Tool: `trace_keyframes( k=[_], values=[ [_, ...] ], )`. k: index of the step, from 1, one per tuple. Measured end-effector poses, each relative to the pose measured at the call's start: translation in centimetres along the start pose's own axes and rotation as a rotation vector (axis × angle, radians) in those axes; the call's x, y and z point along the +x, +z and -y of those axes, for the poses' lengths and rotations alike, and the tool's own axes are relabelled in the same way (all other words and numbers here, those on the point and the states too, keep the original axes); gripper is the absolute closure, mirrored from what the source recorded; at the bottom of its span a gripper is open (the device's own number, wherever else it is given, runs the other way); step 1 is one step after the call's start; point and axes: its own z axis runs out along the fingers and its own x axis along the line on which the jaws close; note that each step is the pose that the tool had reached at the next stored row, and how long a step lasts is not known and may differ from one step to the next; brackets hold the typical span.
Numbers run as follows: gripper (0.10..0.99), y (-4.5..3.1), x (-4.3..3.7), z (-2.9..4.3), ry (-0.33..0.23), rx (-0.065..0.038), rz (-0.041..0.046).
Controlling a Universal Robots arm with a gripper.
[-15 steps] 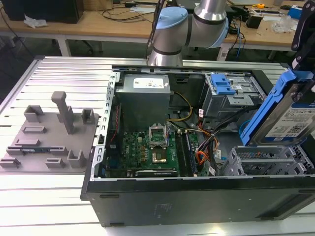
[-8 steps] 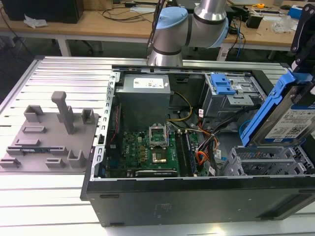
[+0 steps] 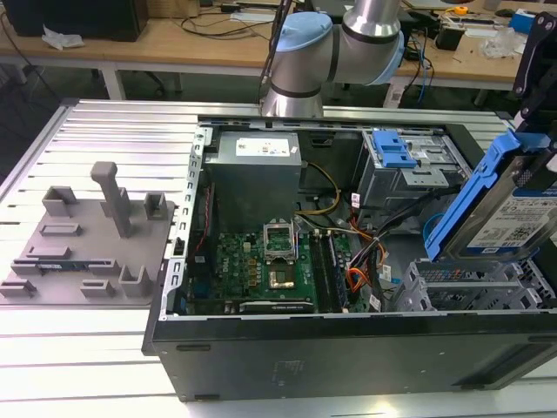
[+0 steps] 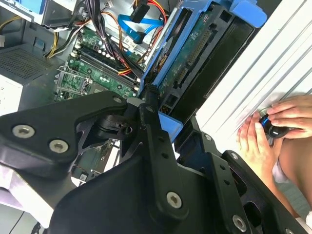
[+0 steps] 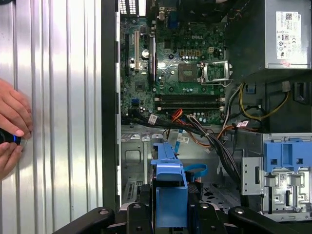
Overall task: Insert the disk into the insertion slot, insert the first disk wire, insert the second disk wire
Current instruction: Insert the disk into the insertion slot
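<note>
Exterior view: the disk hangs tilted on edge just above the insertion slot of the open computer case. Second wrist view: the gripper is clamped on the disk's blue caddy, its 2 black fingers pressing the frame, motherboard beyond. First wrist view: the caddy sits between the fingers, a person's hands well off to one side.

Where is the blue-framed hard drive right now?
The disk is at the exterior view's right, tilted, held in the claw above the silver insertion slot of the open computer case.
</note>
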Motion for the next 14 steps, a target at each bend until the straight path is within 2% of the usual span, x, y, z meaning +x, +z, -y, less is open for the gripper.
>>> trace_keyframes(
  k=[14],
  values=[
    [0.722, 0.89, 0.12, 0.02, 0.000, -0.001, 0.0001]
  ],
)
